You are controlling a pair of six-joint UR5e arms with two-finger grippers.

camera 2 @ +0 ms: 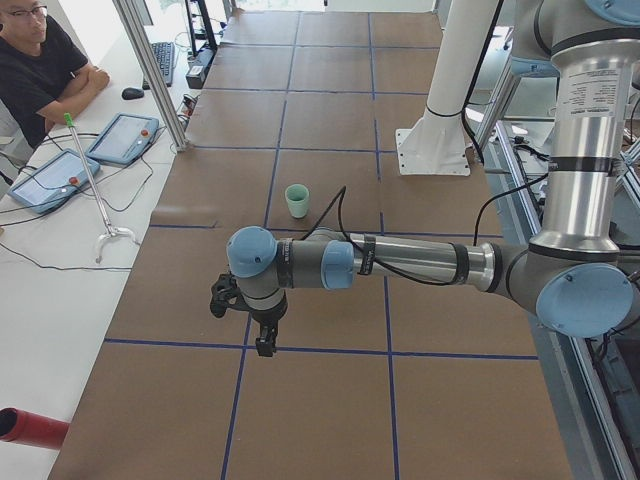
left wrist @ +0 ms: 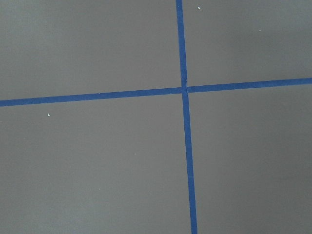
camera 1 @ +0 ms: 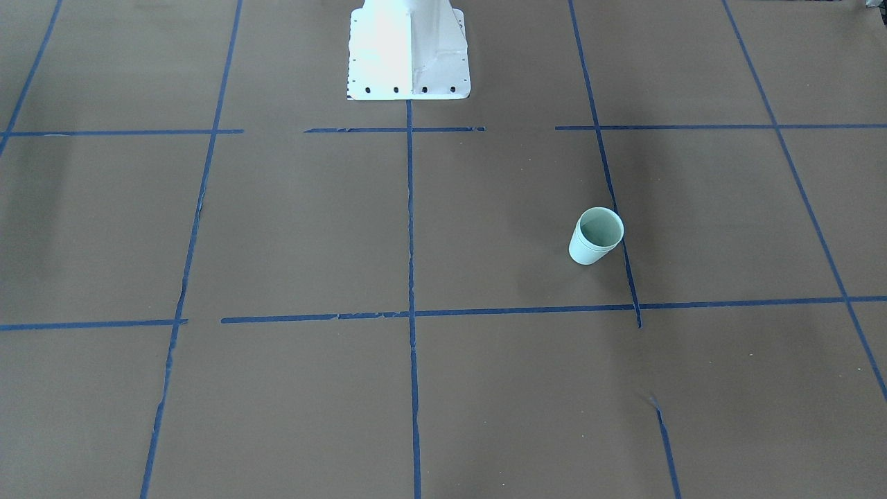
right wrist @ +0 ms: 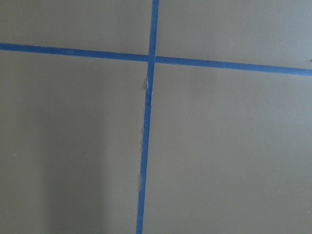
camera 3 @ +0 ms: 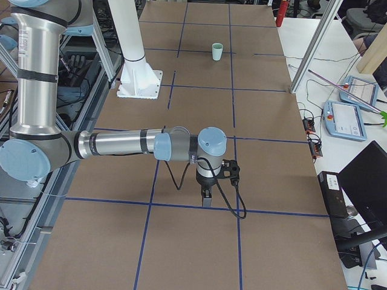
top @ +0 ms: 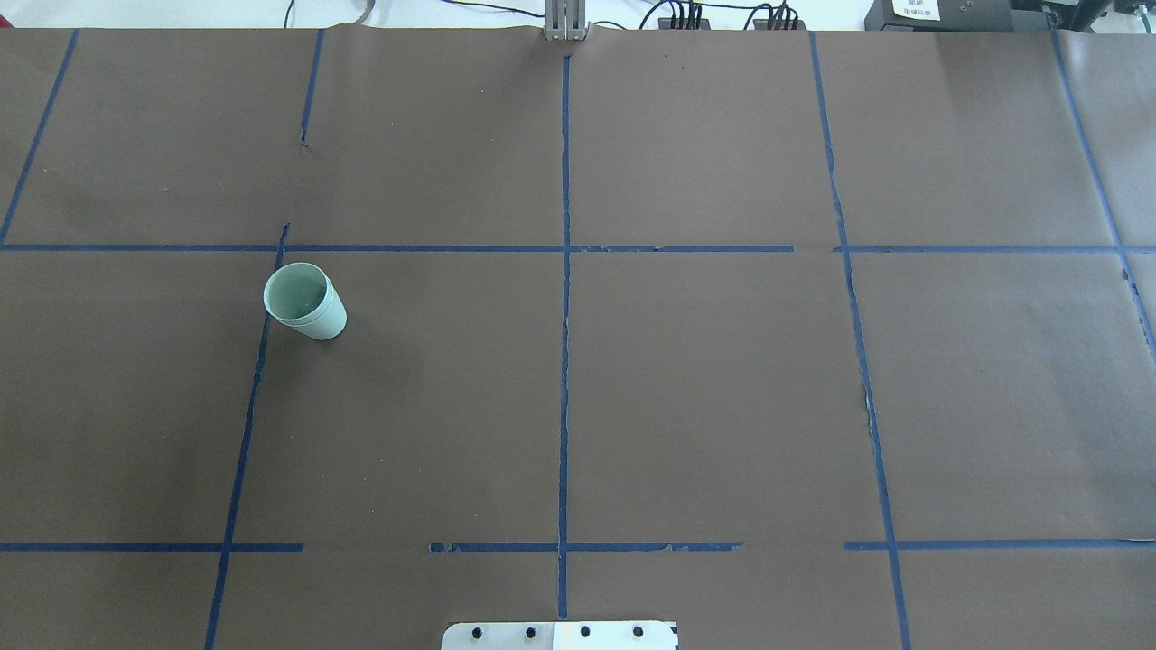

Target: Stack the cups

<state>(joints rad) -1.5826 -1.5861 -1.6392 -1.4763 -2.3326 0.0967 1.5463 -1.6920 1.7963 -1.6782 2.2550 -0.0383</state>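
- The cups (top: 304, 301) stand upright on the surface (top: 704, 397), on the robot's left half, just beside a blue tape line (top: 248, 424)
- A double rim shows at the top, so one cup appears to sit nested inside the other; judged from that, the stacking looks done
- They look like thin, light, smooth plastic: easy to tip or slide with a nudge, and the wall would likely flex under a hard pinch
- If a hold were needed, the best place seems to be across the upper wall just under the rim, where the taper is widest and the nested pair is stiffest, squeezed gently
- The left fingers (camera 2: 262, 346) point down, well apart from the cups, holding nothing that I can see; how far open they are I cannot tell
- The right fingers (camera 3: 207, 198) also point down, far from the cups, with nothing visible in them; their opening cannot be told either
- Both wrist views show only bare surface and crossing tape
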